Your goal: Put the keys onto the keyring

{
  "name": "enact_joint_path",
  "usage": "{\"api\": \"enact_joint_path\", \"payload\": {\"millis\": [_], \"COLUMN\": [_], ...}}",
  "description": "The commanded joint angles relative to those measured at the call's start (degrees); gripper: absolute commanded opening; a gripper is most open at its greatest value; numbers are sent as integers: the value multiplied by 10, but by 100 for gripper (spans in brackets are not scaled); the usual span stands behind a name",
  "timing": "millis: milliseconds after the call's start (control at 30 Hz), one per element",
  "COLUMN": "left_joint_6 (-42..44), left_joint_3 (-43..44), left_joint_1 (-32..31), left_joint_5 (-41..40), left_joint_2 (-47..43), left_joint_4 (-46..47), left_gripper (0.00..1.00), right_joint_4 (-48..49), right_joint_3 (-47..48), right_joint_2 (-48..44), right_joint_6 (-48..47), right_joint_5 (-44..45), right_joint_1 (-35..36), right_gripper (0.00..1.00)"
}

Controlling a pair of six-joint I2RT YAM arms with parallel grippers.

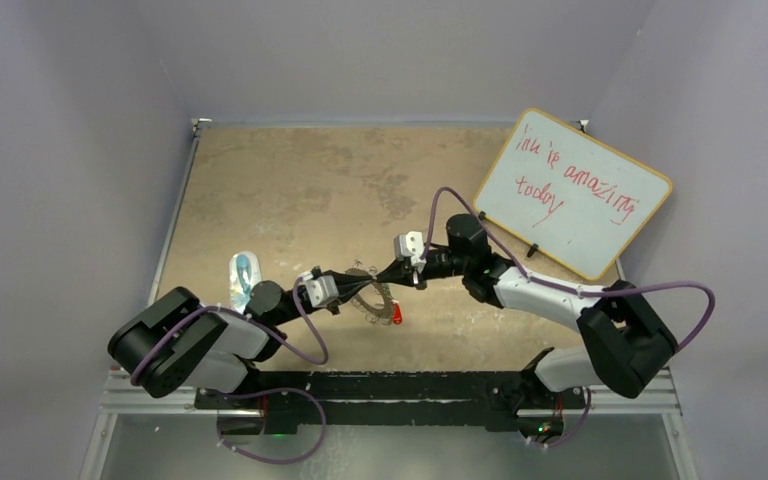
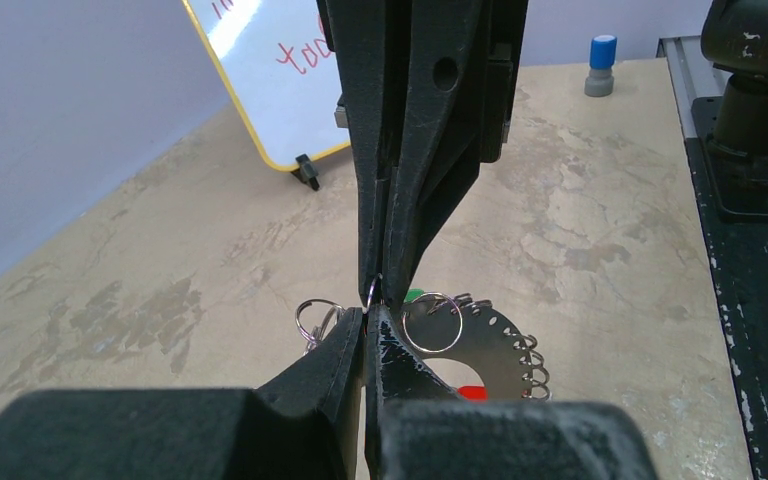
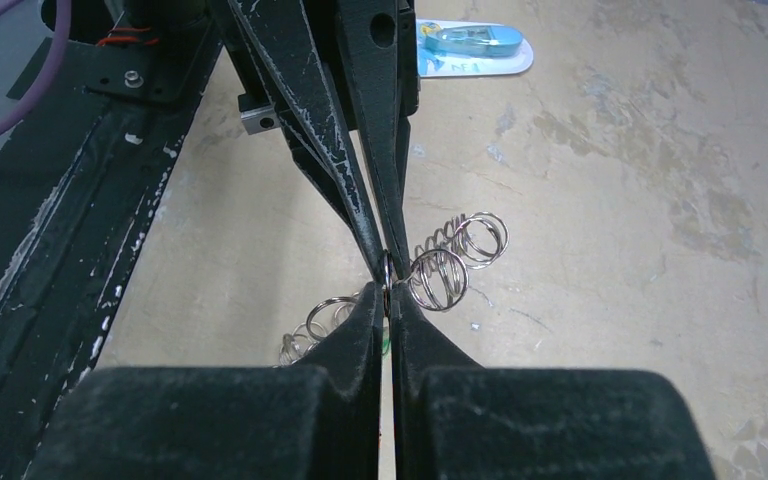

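The keyring (image 1: 372, 300), a flat silvery ring fringed with wire loops, hangs between my two grippers near the table's front. In the left wrist view its plate (image 2: 500, 335) shows behind my left gripper (image 2: 370, 312), which is shut on a thin loop at the rim. My right gripper (image 3: 388, 292) meets it tip to tip and is shut on the same small loop (image 3: 387, 270). One of the keys shows its red head (image 1: 397, 315) (image 2: 472, 392) at the ring's lower edge. The other's green head (image 2: 415, 295) peeks out beside the right gripper's fingers (image 2: 410, 180). More loops (image 3: 440, 278) bunch beside the tips.
A whiteboard (image 1: 572, 192) with red writing leans at the back right. A clear bluish plastic object (image 1: 243, 277) (image 3: 475, 40) lies beside the left arm. A blue-capped grey item (image 2: 600, 62) stands near the black base rail (image 2: 750, 300).
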Motion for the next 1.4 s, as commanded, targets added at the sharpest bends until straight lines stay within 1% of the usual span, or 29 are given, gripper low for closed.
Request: {"api": "enact_joint_path", "payload": {"millis": [0, 100, 167, 233, 300, 367, 467, 567, 800, 967, 1067, 1200, 1367], "left_joint_6": [-1, 2, 9, 23, 42, 58, 88, 113, 125, 154, 169, 175, 176], "left_joint_3": [-1, -1, 1, 2, 4, 11, 25, 34, 37, 41, 44, 50, 66], "left_joint_1": [-2, -2, -2, -2, -2, -2, -2, -2, -2, -2, -3, -5, -9], "left_joint_5": [12, 9, 8, 1, -14, -32, -44, -47, -32, -3, 15, 24, 40], "left_joint_2": [-14, -19, -26, -38, -56, -79, -112, -126, -92, -45, -15, 24, 50], "left_joint_4": [144, 136, 114, 82, 37, -23, -111, -166, -174, -176, -176, -156, -145], "left_gripper": [0, 0, 1, 10, 18, 26, 32, 34, 35, 36, 36, 36, 35], "right_joint_4": [3, -17, -31, -57, -105, -149, -207, -259, -373, -385, -391, -376, -373], "right_joint_3": [31, 37, 40, 51, 69, 85, 104, 122, 167, 175, 177, 169, 166], "right_joint_2": [7, 9, 4, 1, 3, 9, 20, 34, 82, 84, 79, 60, 50], "right_joint_6": [-11, -18, -23, -29, -41, -45, -44, -52, -63, -65, -84, -91, -95], "right_joint_5": [-14, -4, 18, 56, 87, 113, 156, 198, 281, 313, 310, 283, 273], "right_joint_1": [-2, -2, -2, -2, -2, -2, 3, 17, 51, 74, 87, 92, 96], "right_gripper": [0, 0, 0, 0, 0, 0, 0, 0, 0, 0, 0, 0, 0]}}
